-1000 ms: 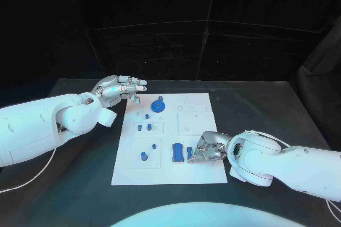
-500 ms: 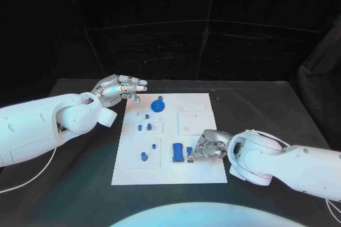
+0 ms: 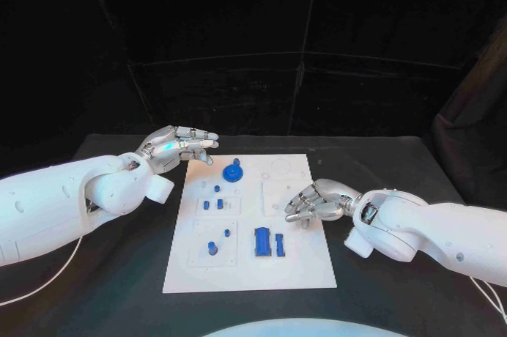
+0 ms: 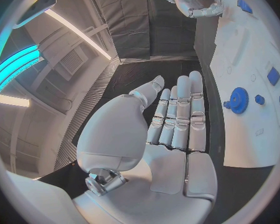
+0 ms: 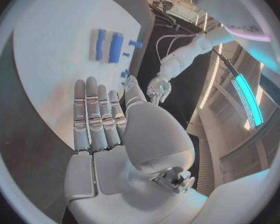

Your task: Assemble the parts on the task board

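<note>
1. The task board point(image 3: 253, 264) lies flat in the middle of the black worktop point(image 3: 105, 278), between the two arms.
2. A blue gear point(image 3: 234, 173) sits near the board's far end, with a small blue knob just beyond it.
3. Two small blue pegs point(image 3: 212, 204) stand side by side in a square recess at mid-board, left of centre.
4. Nearer the robot, a wide blue block point(image 3: 262, 242) and a narrow blue bar point(image 3: 280, 244) lie parallel, just beside each other; the right wrist view shows them apart from that hand's fingers.
5. Left of them, a small round blue piece point(image 3: 212, 250) and a tiny peg occupy another recess.
6. The left robot hand point(image 3: 174, 145) hovers off the board's far left corner, fingers loosely curled yet parted, holding nothing.
7. The right robot hand point(image 3: 312, 203) hangs over the board's right edge at mid-length, fingers apart, empty.
</note>
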